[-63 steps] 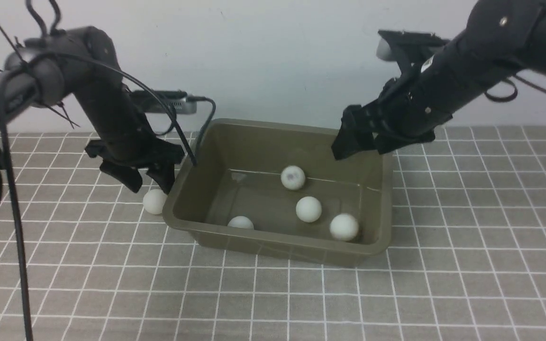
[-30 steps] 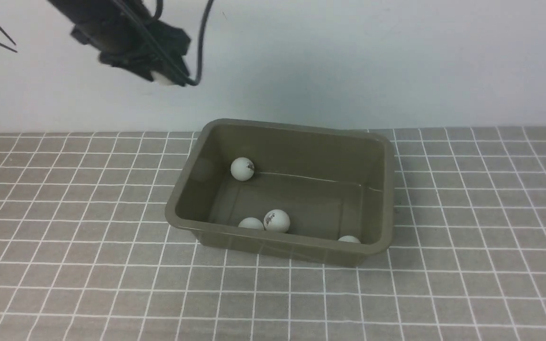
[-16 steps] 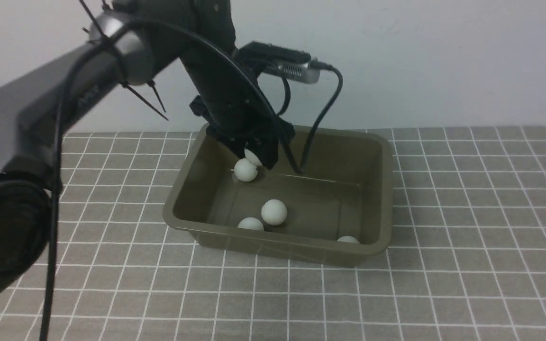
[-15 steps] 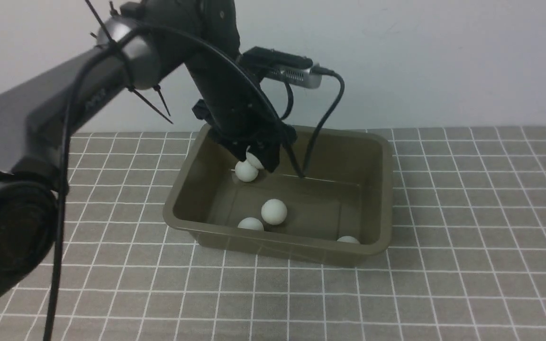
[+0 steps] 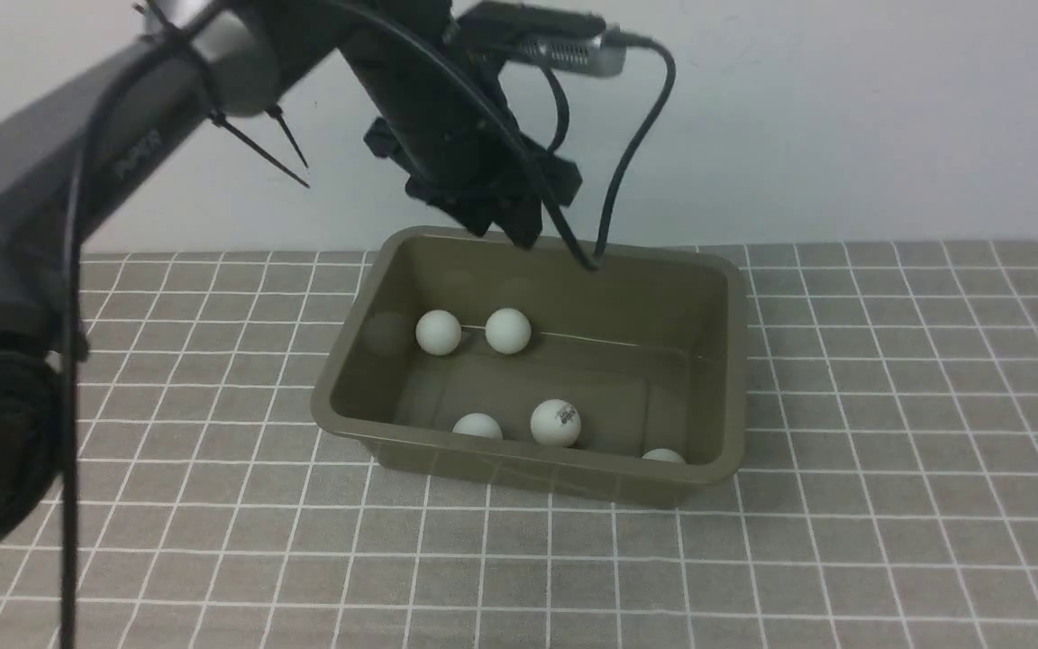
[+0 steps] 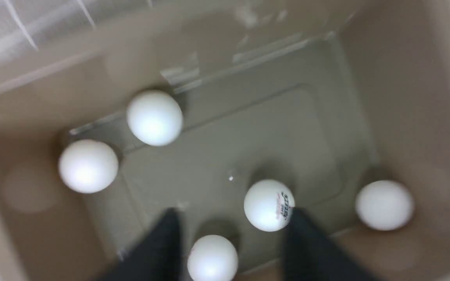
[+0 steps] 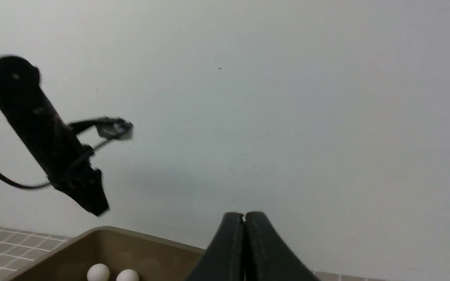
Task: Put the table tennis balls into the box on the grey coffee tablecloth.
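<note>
- Olive-grey plastic box (image 5: 728, 379): rect. w/ rounded corners, flared rim, glossy inside. It sits on the grey coffee tablecloth (image 5: 888, 406), a grey-brown cloth w/ a thin white grid.
- All five table tennis balls (image 5: 508, 330) lie inside the box: two side by side at the far-left wall, two near the front wall, and one in the front-right corner, mostly hidden behind the rim.
- The balls are matte white. The front-middle one shows a small dark printed mark.
- Left tool (image 5: 503, 225) hangs above the box's far rim, clear of the balls. The front view doesn't show its gap.
- Left wrist view looks down into the box, somewhat blurred. All five balls show whole there, incl. the corner one, and the printed mark reads clearer. Two dark fingers (image 6: 158, 249) stand apart w/ nothing gripped.
- Right tool (image 7: 243, 218) shows only in its own wrist view: fingers pressed together, empty, up high and facing the pale wall (image 7: 307, 97).
- The same view catches just the box's far corner, two of the balls and the left arm (image 7: 45, 132) from the side.
</note>
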Robot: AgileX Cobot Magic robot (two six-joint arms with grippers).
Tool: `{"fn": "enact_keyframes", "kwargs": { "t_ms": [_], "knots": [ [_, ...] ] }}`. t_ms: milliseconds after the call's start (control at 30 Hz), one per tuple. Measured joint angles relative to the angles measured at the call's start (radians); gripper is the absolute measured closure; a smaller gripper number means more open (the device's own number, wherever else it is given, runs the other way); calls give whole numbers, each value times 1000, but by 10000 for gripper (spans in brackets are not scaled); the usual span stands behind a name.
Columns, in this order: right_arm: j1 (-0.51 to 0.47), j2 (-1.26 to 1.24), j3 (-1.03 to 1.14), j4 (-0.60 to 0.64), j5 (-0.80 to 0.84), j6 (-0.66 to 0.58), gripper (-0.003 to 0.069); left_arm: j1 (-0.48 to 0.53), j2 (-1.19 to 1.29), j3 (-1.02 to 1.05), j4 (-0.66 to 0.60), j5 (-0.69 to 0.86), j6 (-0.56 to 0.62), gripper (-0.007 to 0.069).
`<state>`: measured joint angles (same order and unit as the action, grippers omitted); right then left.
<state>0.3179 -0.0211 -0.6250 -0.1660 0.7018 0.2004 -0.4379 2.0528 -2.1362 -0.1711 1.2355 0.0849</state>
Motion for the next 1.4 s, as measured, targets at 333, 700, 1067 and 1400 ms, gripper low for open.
{"fn": "enact_keyframes", "kwargs": {
  "t_ms": [333,700,1067,1400],
  "knots": [
    [0,0,95,-29,-165,59,673,-15,-345,-2,-1,19,-4,629],
    [0,0,98,-67,-187,92,673,-87,-744,235,-5,25,21,629],
    [0,0,98,-70,-187,90,673,-88,-1245,997,18,-354,22,629],
    [0,0,98,-70,-187,90,673,-88,-1497,1358,-9,-633,22,629]
  ]
}}
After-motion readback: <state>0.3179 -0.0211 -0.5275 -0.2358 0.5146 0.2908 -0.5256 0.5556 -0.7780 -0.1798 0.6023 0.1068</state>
